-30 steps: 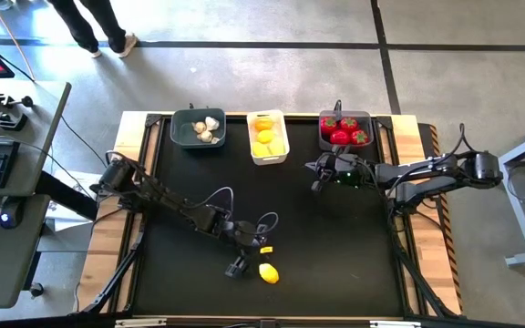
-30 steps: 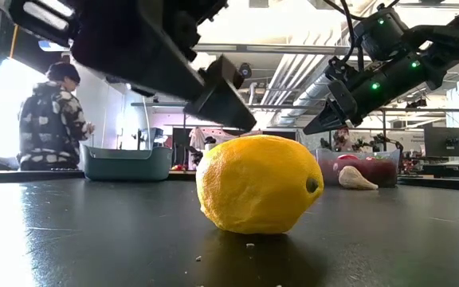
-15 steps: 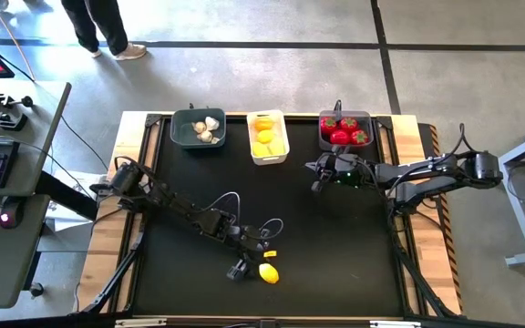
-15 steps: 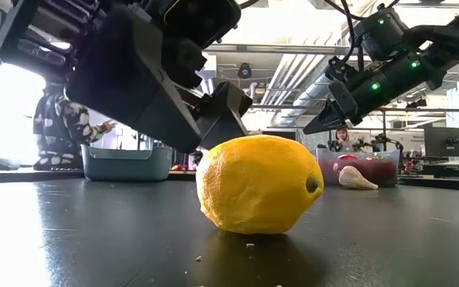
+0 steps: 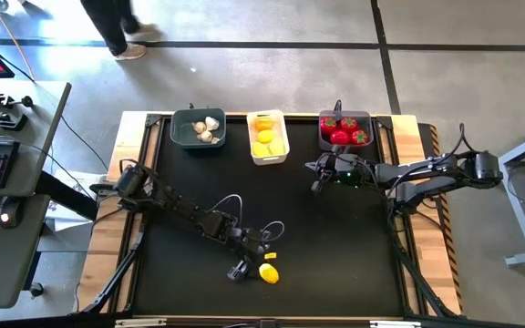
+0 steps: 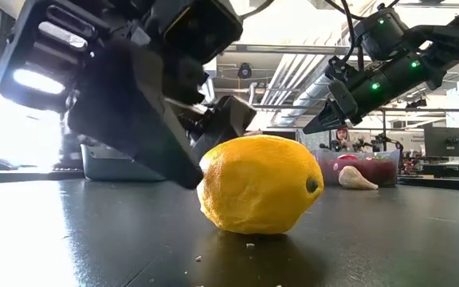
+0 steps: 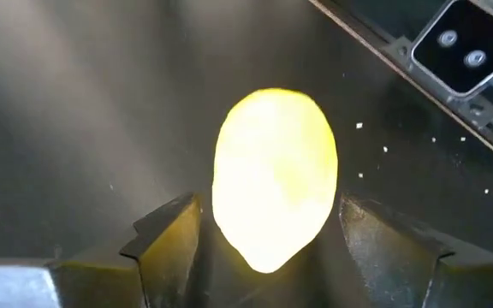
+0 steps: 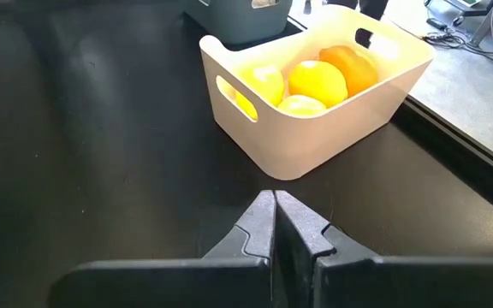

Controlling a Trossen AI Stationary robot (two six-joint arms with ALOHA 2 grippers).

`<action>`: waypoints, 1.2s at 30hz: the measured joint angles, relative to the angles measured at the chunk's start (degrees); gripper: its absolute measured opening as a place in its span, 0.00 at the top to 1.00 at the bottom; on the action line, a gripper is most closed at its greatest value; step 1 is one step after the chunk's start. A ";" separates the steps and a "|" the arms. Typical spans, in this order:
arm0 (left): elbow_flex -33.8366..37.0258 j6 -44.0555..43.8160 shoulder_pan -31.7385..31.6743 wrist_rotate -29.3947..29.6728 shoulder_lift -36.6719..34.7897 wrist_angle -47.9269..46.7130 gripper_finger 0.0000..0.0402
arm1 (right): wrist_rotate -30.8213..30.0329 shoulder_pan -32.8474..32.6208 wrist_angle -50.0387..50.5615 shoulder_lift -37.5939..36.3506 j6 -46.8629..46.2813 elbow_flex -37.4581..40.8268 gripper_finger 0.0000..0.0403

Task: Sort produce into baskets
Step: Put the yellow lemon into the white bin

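1. Left tool (image 5: 252,264): fingers (image 7: 168,235) stand apart, one on each side of the lemon (image 5: 268,271). Nothing is gripped. The lemon lies on the counter (image 5: 335,264) near its front edge, the only loose piece by the left tool, so it is judged the next pick.
2. Grey bin (image 5: 198,128) holds whitish pieces.
3. White bin (image 5: 267,137) holds lemons; it is the judged destination.
4. See-through bin (image 5: 344,128) holds red pieces.
5. Right tool (image 5: 317,177): fingers together, empty, parked near the see-through bin.
6. Counter: black mat. Beyond: concrete floor, desk (image 5: 7,164).
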State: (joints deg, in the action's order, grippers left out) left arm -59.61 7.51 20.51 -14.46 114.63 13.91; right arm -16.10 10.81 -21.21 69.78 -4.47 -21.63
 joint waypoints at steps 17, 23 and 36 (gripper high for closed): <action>0.00 0.68 -1.09 0.18 -1.07 -0.45 0.66 | 0.00 0.00 0.00 0.02 0.42 0.00 1.00; 0.00 1.00 -5.01 5.71 -7.56 -7.25 0.70 | 0.00 0.00 0.00 0.02 0.43 0.00 1.00; -0.04 -5.74 -25.73 25.76 -20.46 -18.37 0.71 | -0.04 0.02 -0.04 0.02 0.15 0.00 1.00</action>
State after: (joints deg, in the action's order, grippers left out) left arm -59.66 1.77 -5.22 11.30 94.17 -4.46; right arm -16.14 10.83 -21.26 69.80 -4.32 -21.63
